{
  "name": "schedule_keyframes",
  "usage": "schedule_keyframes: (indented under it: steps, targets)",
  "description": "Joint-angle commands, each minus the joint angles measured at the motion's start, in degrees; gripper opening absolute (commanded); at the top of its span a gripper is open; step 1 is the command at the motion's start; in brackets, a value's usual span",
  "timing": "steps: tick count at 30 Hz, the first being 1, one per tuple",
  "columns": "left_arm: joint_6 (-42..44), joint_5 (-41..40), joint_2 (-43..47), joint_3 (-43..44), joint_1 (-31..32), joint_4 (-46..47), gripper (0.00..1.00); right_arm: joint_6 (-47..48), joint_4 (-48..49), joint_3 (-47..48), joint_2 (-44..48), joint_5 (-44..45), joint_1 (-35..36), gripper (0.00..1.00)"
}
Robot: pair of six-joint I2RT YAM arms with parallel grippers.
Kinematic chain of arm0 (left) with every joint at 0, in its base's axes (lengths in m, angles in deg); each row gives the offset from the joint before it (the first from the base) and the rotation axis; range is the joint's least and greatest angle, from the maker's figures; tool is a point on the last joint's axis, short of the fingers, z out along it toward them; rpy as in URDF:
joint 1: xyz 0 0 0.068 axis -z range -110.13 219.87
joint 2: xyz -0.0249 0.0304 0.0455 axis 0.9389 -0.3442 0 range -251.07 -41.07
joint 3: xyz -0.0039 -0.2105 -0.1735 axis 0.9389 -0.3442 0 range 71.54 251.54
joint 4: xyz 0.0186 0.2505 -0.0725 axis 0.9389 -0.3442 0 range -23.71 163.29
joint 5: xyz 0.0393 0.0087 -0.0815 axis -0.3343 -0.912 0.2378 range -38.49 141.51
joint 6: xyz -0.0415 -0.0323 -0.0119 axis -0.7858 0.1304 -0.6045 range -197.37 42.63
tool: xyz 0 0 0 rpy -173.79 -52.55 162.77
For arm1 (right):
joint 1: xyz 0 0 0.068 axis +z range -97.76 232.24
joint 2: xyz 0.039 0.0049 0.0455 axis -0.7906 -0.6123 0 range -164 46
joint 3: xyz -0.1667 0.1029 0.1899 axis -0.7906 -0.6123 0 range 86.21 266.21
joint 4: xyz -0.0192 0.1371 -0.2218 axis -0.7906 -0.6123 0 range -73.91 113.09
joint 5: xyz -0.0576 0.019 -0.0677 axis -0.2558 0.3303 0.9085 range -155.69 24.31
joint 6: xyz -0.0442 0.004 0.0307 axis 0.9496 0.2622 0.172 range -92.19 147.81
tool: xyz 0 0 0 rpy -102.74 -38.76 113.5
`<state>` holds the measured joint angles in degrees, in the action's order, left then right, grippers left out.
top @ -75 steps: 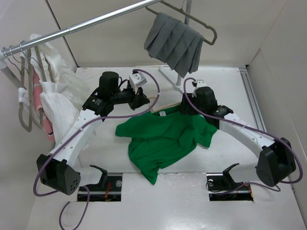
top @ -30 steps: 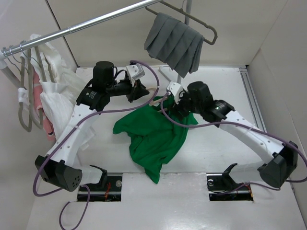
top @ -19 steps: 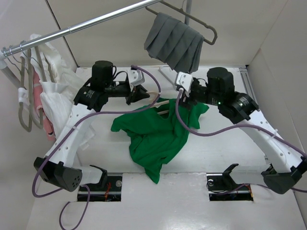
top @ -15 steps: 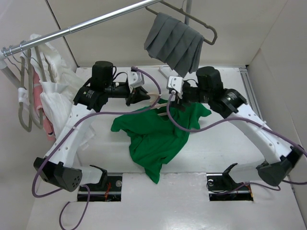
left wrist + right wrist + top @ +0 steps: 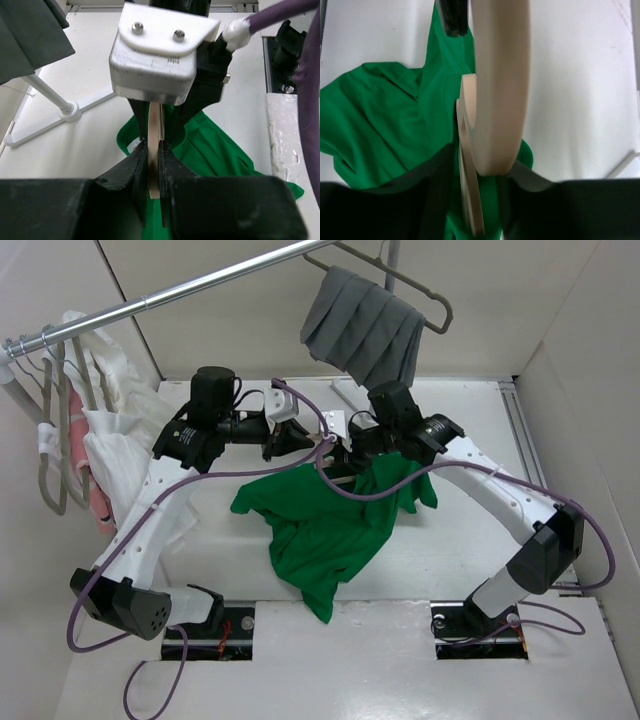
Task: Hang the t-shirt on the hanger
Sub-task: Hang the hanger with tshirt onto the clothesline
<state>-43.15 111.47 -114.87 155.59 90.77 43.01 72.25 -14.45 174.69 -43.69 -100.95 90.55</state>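
Seen from above, the bright green cotton t-shirt (image 5: 330,530) lies crumpled on the white tabletop (image 5: 230,570). Its collar end is gathered up just beneath both hands and the rest trails toward the arm bases. It looks light and limp, likely to slip, so the collar and shoulder seams seem the best places to pinch. The left hand (image 5: 303,438) and right hand (image 5: 345,448) meet at the pale beige slim-armed clothes hanger (image 5: 327,443), which is probably stiff and light.

In the left wrist view, the left hand (image 5: 154,162) has its fingers closed flat on the hanger (image 5: 154,135), seen edge-on. The t-shirt (image 5: 215,150) lies beyond and below the fingertips.

In the right wrist view, the right hand (image 5: 472,200) has a finger on either side of the hanger (image 5: 497,85), with green cloth in the gap. I cannot tell whether it pinches. The t-shirt (image 5: 385,115) spreads to its left.
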Motion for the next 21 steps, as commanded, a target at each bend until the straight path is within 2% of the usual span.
schedule_keyframes:
  steps: [1, 6, 7, 9, 11, 12, 14, 15, 16, 17, 21]
  targets:
    - [-2.04, 3.05, 1.99, 1.29, 0.36, 3.74, 0.0, 0.12, 1.5, 1.61, -0.4, -1.74, 0.46, 0.4]
    - [-5.99, 4.55, 2.52, -0.46, -0.16, 7.95, 0.0, -1.81, 2.12, 1.07, -0.93, -0.51, 0.46, 0.24]
    - [-6.0, 4.55, 2.52, -0.47, -0.16, 7.96, 0.0, -1.82, 2.64, 0.46, -0.93, 0.19, -0.07, 0.18]
    - [-6.0, 4.55, 3.05, -1.08, -0.16, 7.96, 0.0, -2.35, 2.65, 0.46, -0.93, 0.98, -0.07, 0.0]
    - [-6.53, 4.03, 3.66, -1.69, -0.16, 8.48, 0.0, -2.96, 2.65, -0.07, -0.93, 0.99, -0.59, 0.0]
    - [-6.53, 3.06, 3.66, -1.7, -0.16, 8.49, 0.04, -3.57, 2.65, -0.07, -0.23, 0.99, -1.38, 0.0]
    - [-6.45, -0.96, 4.8, -3.1, -0.16, 9.01, 0.41, -4.28, 2.04, -0.59, 0.83, -1.98, -2.53, 0.0]
    - [-4.7, -2.21, 4.81, -3.97, -0.16, 7.97, 0.76, -4.28, 1.16, -0.6, 1.35, -3.04, -3.14, 0.0]
    - [-2.6, -3.53, 5.5, -4.5, -0.16, 7.0, 0.9, -4.28, 0.63, -0.6, 2.75, -4.01, -4.63, 0.0]
    - [-0.66, -6.24, 6.29, -5.38, -0.16, 6.21, 1.0, -4.28, 0.63, -1.21, 3.55, -4.98, -5.34, 0.0]
    - [-0.2, -6.88, 8.14, -10.21, -5.51, 9.62, 1.0, -4.28, -3.58, -1.21, 6.8, -7.36, -8.85, 0.0]
